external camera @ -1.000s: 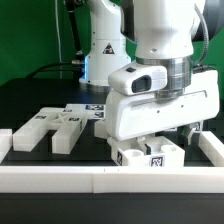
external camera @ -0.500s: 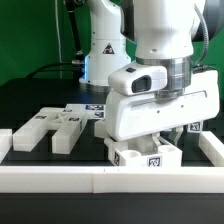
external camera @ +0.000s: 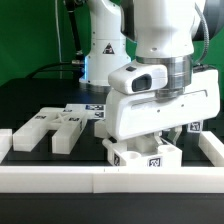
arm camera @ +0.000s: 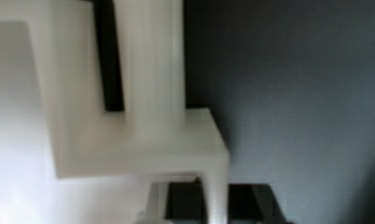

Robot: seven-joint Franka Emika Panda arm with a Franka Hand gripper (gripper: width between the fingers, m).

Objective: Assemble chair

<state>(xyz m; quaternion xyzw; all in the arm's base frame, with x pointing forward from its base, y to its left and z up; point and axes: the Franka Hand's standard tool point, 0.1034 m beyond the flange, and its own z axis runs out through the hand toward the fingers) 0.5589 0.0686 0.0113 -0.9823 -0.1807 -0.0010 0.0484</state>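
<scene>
Exterior view, 6 o'clock of work: long low white border rail (external camera: pixel 60 180), just beside it; anything dragged that way could jam. 9 o'clock: loose chunky white chair pieces (external camera: pixel 55 125), apart; sideways sweep would scatter them. Centre: chunky matte-white notched chair block with black-and-white tag (external camera: pixel 150 157), directly under two-finger gripper (external camera: pixel 165 138). Jaws closed on the block's thin wall; how well they pinch it you cannot tell, fingertips hidden, wrist view blurred. Lift on poor bite: expect tilt, slip, drop.
</scene>
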